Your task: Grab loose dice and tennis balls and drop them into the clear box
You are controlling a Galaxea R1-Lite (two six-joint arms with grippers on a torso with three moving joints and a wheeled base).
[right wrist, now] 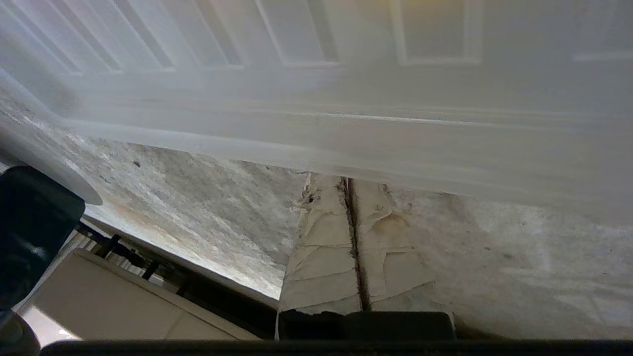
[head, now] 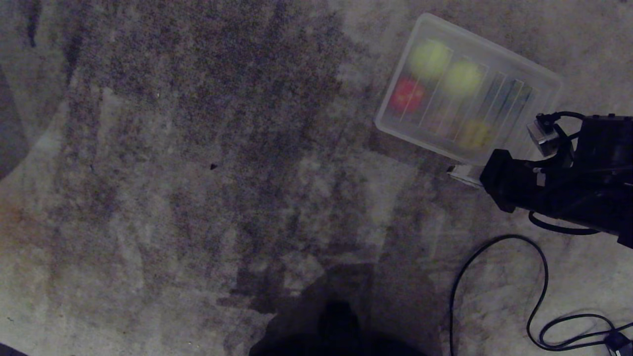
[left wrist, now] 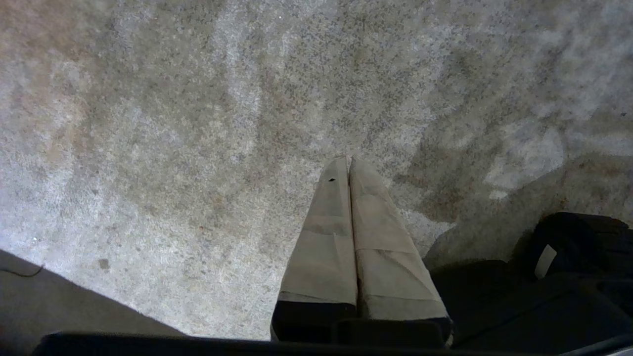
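Right gripper (right wrist: 350, 185), fingers pressed together and empty, hovers by the near edge of the ribbed lid (head: 499, 64) covering the clear box (head: 395, 126) on the carpet. Tennis balls (head: 429, 58) lie inside. Left gripper (left wrist: 348, 165), closed, is parked.

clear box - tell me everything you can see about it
The clear box is a shallow rectangular tub of cloudy translucent plastic with rounded corners, lying skewed on the grey carpet at the upper right of the head view. A flat ribbed cover seems to lie over it. Through the plastic show two yellow-green tennis balls, a red die, a yellow die and something dark at the far end. The shut right gripper has its tips at the box's near edge.
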